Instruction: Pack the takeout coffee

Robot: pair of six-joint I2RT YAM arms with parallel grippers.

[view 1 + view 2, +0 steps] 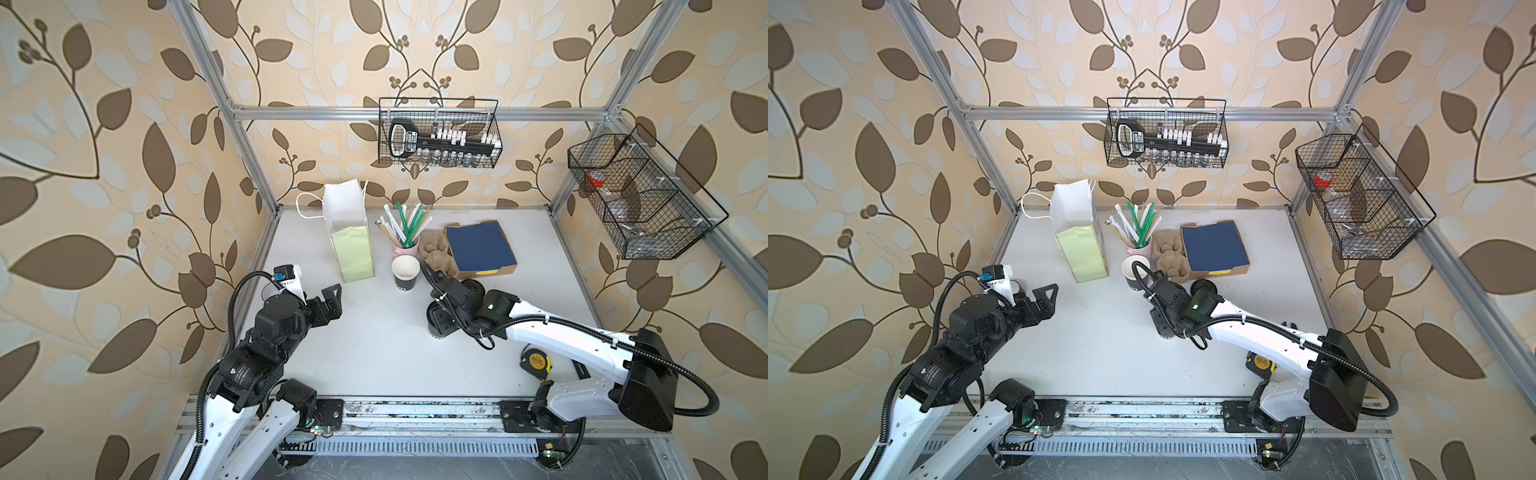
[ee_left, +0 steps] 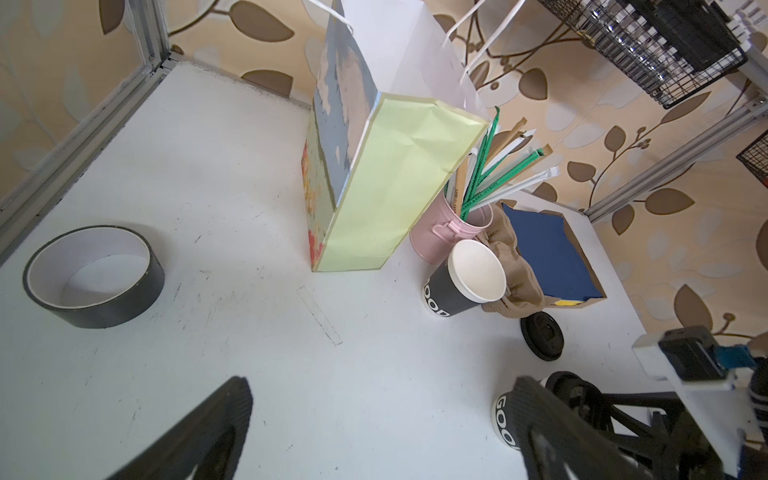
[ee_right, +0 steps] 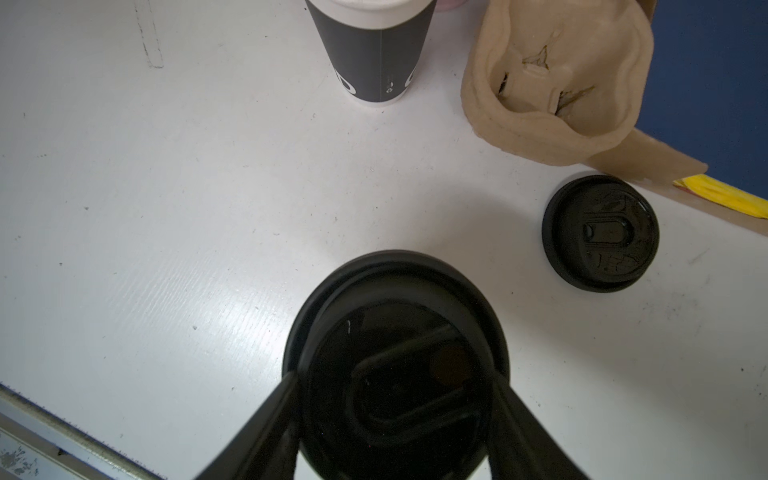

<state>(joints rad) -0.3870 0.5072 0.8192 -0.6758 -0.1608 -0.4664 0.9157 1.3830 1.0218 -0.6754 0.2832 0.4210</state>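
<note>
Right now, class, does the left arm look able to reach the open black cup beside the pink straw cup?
Probably yes. The left claw is open, and bare table lies between it and the open cup; the paper bag stands close beside that path.

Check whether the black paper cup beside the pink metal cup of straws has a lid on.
No, the black paper cup stands open, its white inside plainly showing in the left wrist view.
</note>
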